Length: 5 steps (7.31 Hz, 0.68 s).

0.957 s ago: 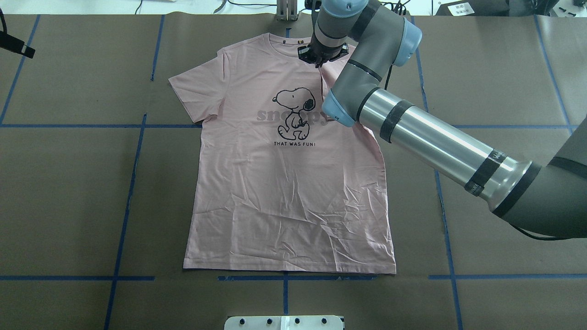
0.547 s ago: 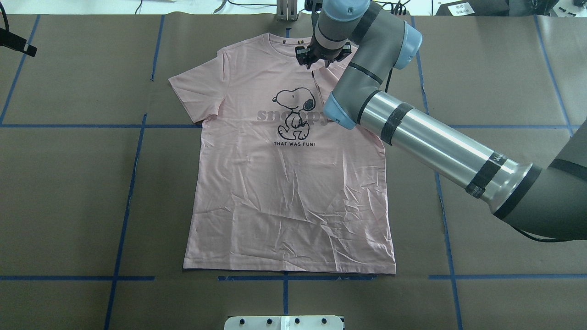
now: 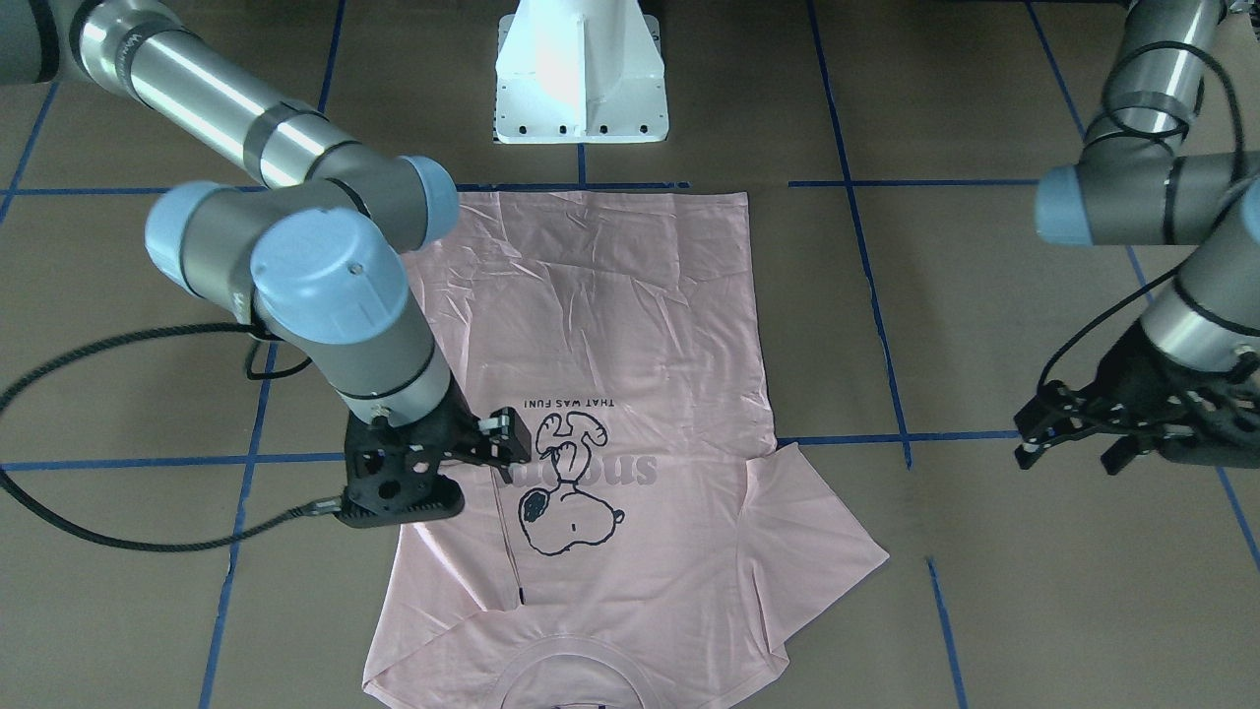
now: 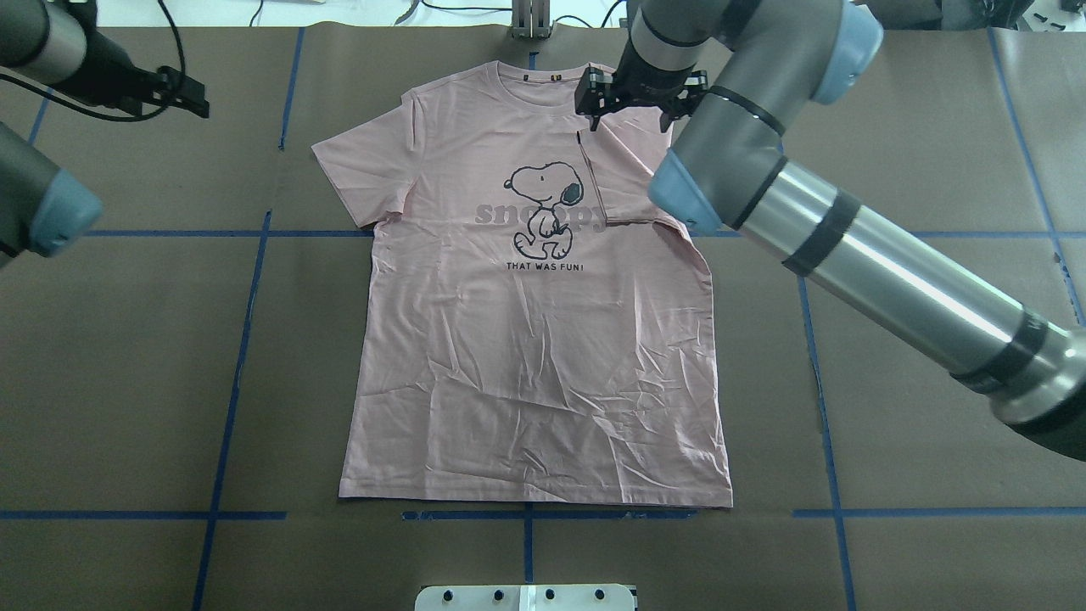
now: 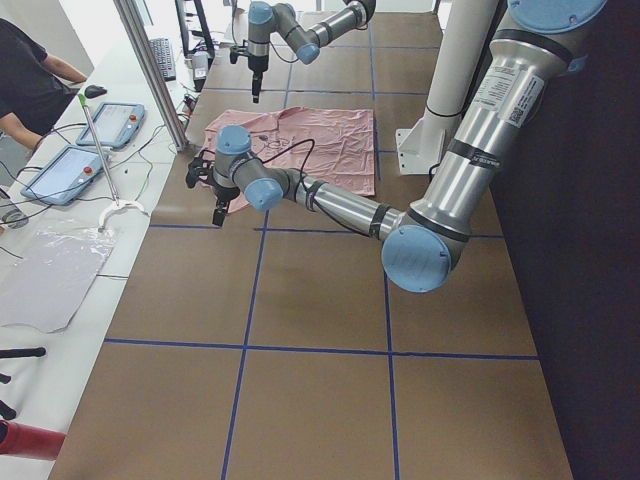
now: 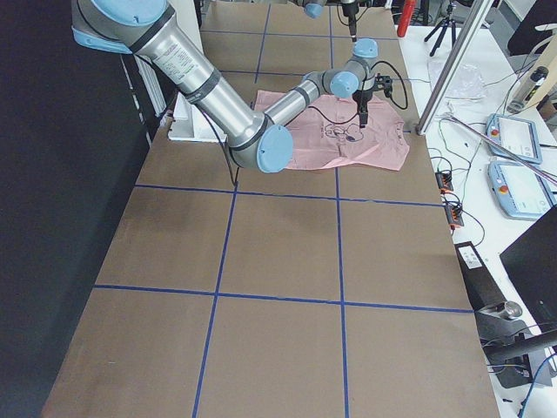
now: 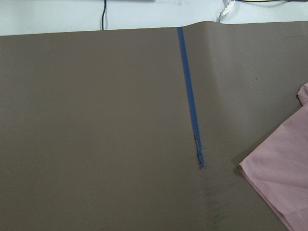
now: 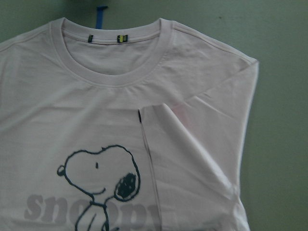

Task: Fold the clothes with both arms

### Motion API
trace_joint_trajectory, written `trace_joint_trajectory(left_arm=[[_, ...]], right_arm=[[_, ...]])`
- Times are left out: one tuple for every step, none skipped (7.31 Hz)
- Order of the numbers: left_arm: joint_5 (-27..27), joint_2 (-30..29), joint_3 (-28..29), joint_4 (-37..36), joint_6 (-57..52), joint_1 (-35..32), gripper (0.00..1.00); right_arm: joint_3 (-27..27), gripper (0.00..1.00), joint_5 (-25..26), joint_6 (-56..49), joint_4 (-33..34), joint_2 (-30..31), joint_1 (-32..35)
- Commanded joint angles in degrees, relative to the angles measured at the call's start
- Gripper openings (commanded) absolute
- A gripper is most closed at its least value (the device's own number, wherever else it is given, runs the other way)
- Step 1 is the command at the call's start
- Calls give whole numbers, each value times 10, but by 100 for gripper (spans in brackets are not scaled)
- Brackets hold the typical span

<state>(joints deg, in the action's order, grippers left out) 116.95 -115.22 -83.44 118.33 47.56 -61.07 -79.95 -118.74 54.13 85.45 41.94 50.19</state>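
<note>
Now our right gripper (image 4: 629, 117) hovers empty, jaws apart, the T-shirt (image 4: 534, 356) flat beneath it, folded sleeve (image 4: 632, 182) directly below. Our left gripper (image 3: 1068, 458), also apart, should pinch the other sleeve (image 4: 356, 165) beside it squarely at the hem.

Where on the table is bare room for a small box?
Free: the table left of the T-shirt, robot-side of the left gripper; also the corner right of the hem. Crowded: the collar end, under the right gripper and its arm.
</note>
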Motion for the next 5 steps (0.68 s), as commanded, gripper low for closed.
trace_joint_trajectory(left_arm=[[-119,-53,62,32,103,86,100],[-147,-78,127,91,117,108,100],[-160,-103,181,124,116,117,100],[-163,-129,217,131,115,119,100],[-178,-130,223,135,112,127,99]], right_arm=[[-130,100,-53,-9,62,101,37],[-130,100,-53,-10,58,113,43],[-130,100,-51,-19,55,117,44],[-129,100,-52,-18,36,125,44],[-129,100,-52,-17,21,129,44]])
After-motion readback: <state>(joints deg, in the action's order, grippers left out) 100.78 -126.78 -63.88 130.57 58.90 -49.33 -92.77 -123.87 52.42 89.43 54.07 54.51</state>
